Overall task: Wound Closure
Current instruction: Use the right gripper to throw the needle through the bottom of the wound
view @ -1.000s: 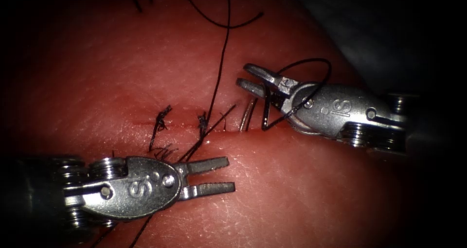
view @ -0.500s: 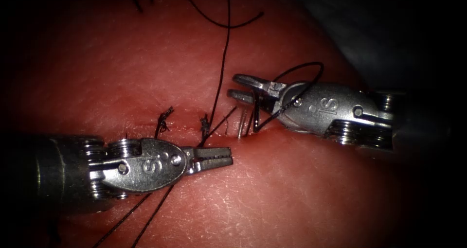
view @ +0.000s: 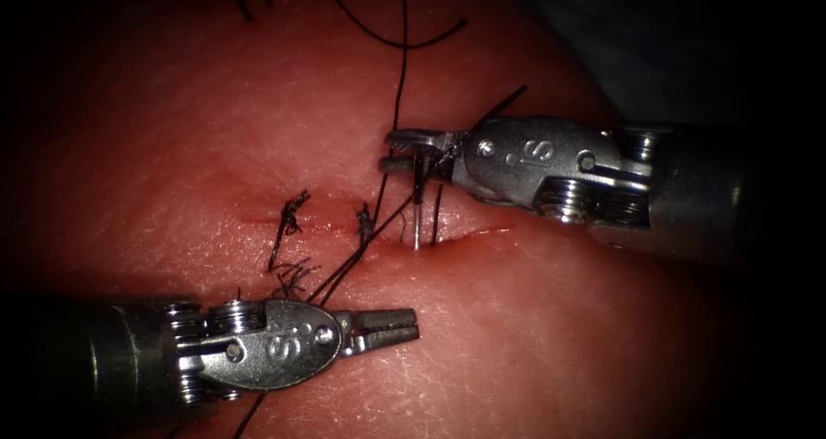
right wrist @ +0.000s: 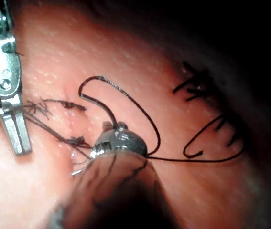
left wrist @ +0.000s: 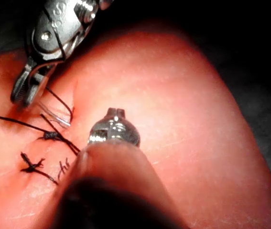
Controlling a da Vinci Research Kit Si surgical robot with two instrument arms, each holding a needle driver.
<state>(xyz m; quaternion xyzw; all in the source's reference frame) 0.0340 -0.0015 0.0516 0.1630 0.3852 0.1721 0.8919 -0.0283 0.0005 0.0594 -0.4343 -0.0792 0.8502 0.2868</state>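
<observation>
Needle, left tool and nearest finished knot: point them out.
needle (view: 416,207), endoscope view, shaft below the right tool's jaws.
left tool (view: 385,329), endoscope view, between jaw tips.
knot (view: 364,221), endoscope view, dark tuft on the cut.

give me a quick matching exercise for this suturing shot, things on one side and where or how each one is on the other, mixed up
Things:
1. right tool
2. left tool
3. needle
4. knots

States:
a. tied along the cut, left of the needle
b. holds nothing, below the cut
c. jaws shut on the needle's upper end
d. stands upright, lower end at the cut

Pairs: 1-c, 2-b, 3-d, 4-a
</observation>
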